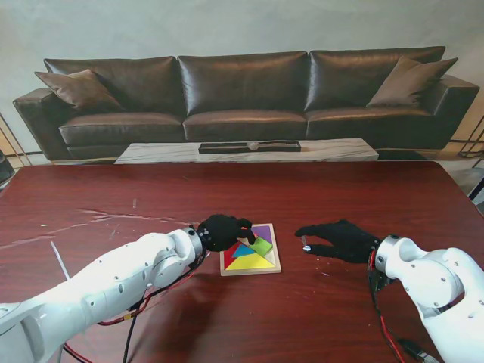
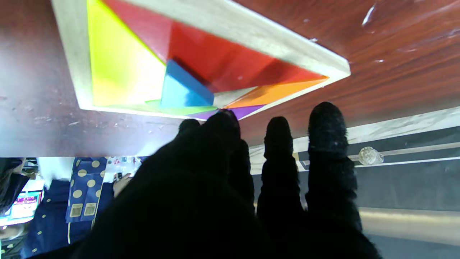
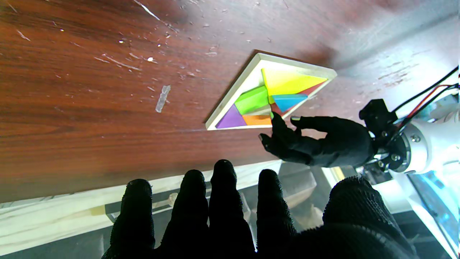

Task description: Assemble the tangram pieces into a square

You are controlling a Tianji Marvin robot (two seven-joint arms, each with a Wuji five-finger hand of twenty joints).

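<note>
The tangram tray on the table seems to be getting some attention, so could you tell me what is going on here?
The left hand reaches over the wooden tray, its fingertips at the green piece, which sits tilted rather than flat. Yellow, red, blue, orange and purple pieces already lie in the tray. The right hand hovers open to the right of the tray, holding nothing. The square is not yet finished.
</note>
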